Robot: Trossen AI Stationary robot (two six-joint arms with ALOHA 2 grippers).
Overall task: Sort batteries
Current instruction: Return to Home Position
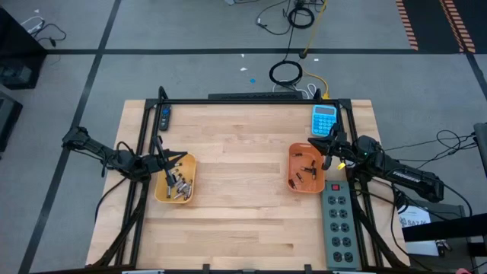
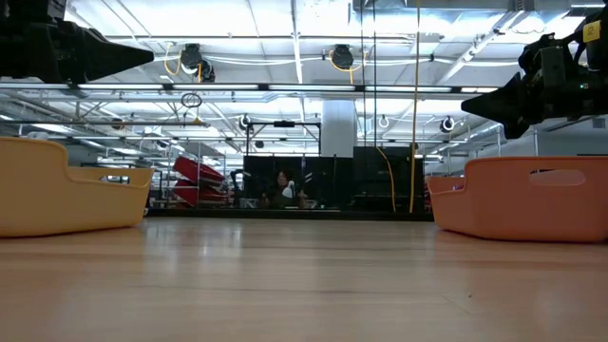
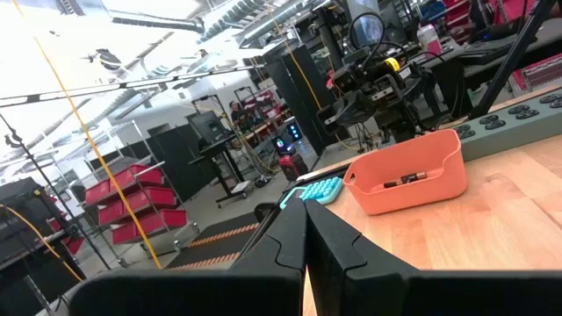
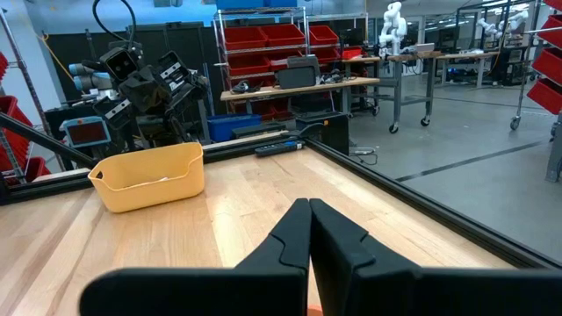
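Clutter keeps to the table's edges: a blue calculator (image 1: 323, 120) and a grey power strip (image 1: 338, 224) lie just beside the orange bin (image 1: 290, 171), and a dark remote (image 1: 165, 118) rests by the black frame rail. Bare pale planks of the wooden table (image 1: 243, 205) lie between the bins. We see the silvery batteries (image 1: 179, 187) heaped in the yellow bin (image 1: 157, 186), and the thinner dark batteries (image 1: 307, 172) scattered in the orange one (both bins are smooth plastic with rounded corners). The left gripper (image 3: 303, 211) hangs above the yellow bin's edge, its matte black fingers pressed together on nothing. The right gripper (image 4: 309, 204) hangs over the orange bin's corner nearest the calculator, likewise closed and empty.
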